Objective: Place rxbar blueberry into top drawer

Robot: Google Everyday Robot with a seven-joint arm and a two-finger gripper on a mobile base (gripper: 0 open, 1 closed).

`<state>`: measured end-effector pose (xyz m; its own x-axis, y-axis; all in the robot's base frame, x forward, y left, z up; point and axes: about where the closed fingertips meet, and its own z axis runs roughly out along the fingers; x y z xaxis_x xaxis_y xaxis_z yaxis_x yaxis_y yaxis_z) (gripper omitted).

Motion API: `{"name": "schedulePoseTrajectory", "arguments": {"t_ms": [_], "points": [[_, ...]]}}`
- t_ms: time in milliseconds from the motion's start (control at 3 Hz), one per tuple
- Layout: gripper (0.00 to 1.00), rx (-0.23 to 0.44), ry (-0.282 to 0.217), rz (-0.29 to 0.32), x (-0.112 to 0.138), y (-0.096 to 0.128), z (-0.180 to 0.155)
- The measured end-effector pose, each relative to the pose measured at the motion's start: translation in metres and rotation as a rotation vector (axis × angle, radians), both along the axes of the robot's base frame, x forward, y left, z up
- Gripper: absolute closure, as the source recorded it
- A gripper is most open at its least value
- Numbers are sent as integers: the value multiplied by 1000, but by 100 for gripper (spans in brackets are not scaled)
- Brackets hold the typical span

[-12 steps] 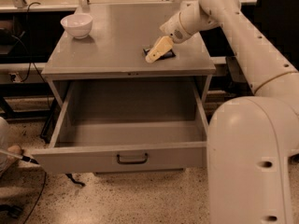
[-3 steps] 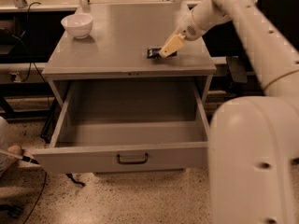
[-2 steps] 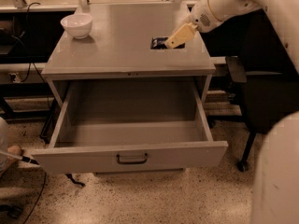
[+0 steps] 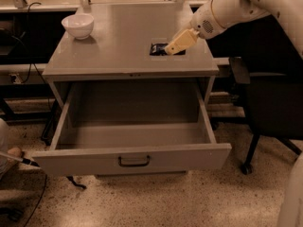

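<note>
Nearest us, the top drawer (image 4: 80,163) stood open below the cabinet, its flat front panel carrying a dark curved handle (image 4: 134,161) at the middle. Above and behind it lay the grey tabletop (image 4: 118,44). The rxbar blueberry (image 4: 157,48) was above that tabletop, right of centre and near the front edge, well apart from the drawer. The gripper (image 4: 171,48) came down at a slant from the right, its tip over the bar's right end; it had hold of the bar. Farther back, at the left corner, sat a white bowl (image 4: 78,25). A dark chair (image 4: 270,103) stood to the right.
</note>
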<state>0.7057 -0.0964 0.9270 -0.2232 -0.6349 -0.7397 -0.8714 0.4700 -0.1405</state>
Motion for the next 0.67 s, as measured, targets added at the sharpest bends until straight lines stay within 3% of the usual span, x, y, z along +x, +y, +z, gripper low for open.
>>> {"name": "schedulePoseTrajectory", "arguments": {"t_ms": [667], "points": [[100,-22,99,7,-51,-1,-18]]}}
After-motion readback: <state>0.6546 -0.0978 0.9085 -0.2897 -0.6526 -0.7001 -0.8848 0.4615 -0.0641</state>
